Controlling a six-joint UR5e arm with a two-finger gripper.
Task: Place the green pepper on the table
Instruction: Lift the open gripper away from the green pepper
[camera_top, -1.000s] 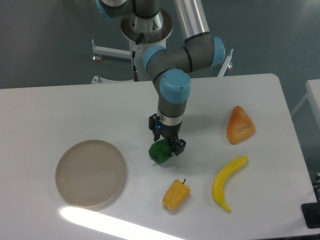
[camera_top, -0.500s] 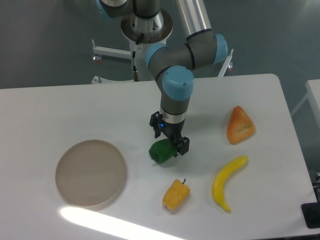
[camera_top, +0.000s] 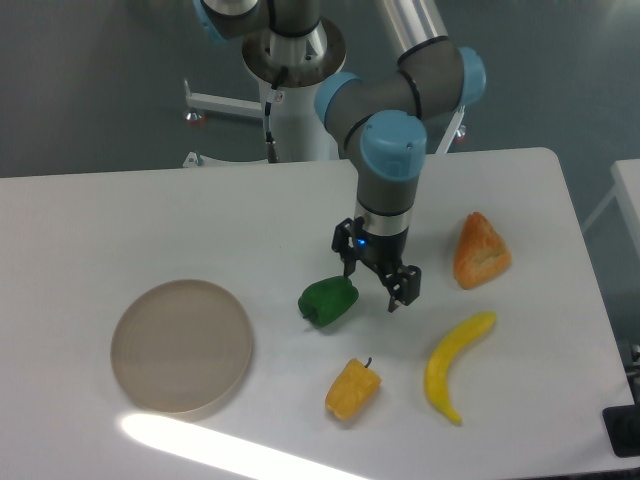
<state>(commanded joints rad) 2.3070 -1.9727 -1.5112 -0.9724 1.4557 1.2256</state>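
Glossy dark-green lumpy bell pepper (camera_top: 327, 301) lies free on the flat white bench (camera_top: 150, 220), between the round beige plate (camera_top: 181, 346) and the black two-finger jaws (camera_top: 378, 283), which hang spread and empty just to its right, above the bench.

My end effector (camera_top: 376, 278) hangs with its fingers apart, just right of the green pepper (camera_top: 327, 301) and not touching it. Bare tabletop (camera_top: 150, 220) on the far left side gives loads of room. Nearer the front it's tighter: yellow pepper (camera_top: 352, 390) below, banana (camera_top: 453, 365) to the lower right, the orange wedge-shaped thing (camera_top: 480, 252) on the right, plate (camera_top: 181, 345) off to the left.
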